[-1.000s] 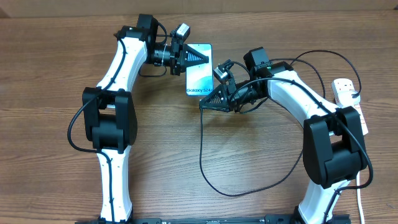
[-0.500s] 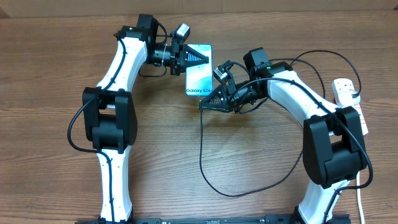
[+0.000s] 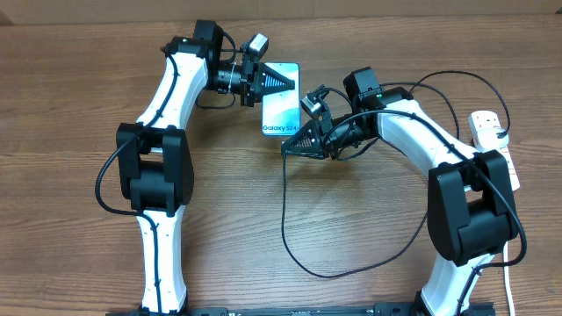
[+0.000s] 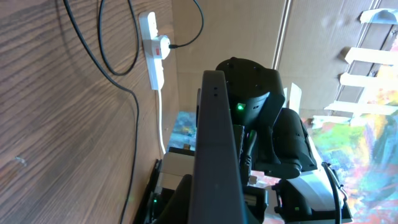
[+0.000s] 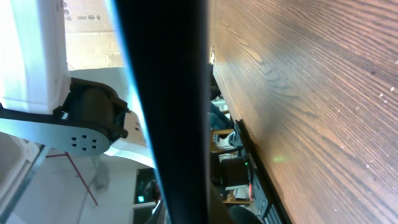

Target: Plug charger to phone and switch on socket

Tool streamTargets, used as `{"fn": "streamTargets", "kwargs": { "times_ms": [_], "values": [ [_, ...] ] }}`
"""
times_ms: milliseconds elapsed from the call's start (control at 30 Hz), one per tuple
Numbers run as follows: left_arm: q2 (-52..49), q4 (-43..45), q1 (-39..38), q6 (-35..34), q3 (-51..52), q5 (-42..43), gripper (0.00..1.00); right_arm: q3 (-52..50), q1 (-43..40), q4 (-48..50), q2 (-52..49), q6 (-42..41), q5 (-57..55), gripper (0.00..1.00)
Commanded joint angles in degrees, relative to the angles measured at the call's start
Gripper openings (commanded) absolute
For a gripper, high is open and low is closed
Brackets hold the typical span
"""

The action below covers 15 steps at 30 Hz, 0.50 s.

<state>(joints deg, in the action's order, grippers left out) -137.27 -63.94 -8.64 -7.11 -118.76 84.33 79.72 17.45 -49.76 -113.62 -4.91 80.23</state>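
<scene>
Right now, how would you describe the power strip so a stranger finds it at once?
Look to the wooden table's right edge, beside the right arm. There lies the socket, a white elongated strip. Unlike the thin black charger nearby, it is blocky, with a red switch.

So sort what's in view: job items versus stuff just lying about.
For the job: phone, charger cable, power strip, left claw, right claw.
Just there: wooden table, cardboard backdrop.
</scene>
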Motion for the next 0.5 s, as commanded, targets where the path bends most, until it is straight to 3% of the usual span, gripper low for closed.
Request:
{"fn": "streamTargets", "kwargs": {
  "times_ms": [0, 67, 233, 467],
  "values": [
    [0.24, -0.35, -2.14, -0.81, -0.55, 3.63, 0.04, 0.92, 3.1, 0.11, 1.55, 0.39, -0.63, 0.14],
    [0.24, -0.35, -2.14, -0.81, -0.55, 3.65, 0.04, 0.92, 3.1, 0.11, 1.55, 0.39, -0.66, 0.23],
    [0.24, -0.33, -2.12, -0.81, -0.55, 3.63, 0.04, 0.92, 3.1, 0.11, 1.55, 0.39, -0.63, 0.35],
    [0.24, -0.22, -1.62, -0.79, -0.55, 3.54, 0.04, 0.92, 3.1, 0.09, 1.55, 0.39, -0.63, 0.31]
  ]
}}
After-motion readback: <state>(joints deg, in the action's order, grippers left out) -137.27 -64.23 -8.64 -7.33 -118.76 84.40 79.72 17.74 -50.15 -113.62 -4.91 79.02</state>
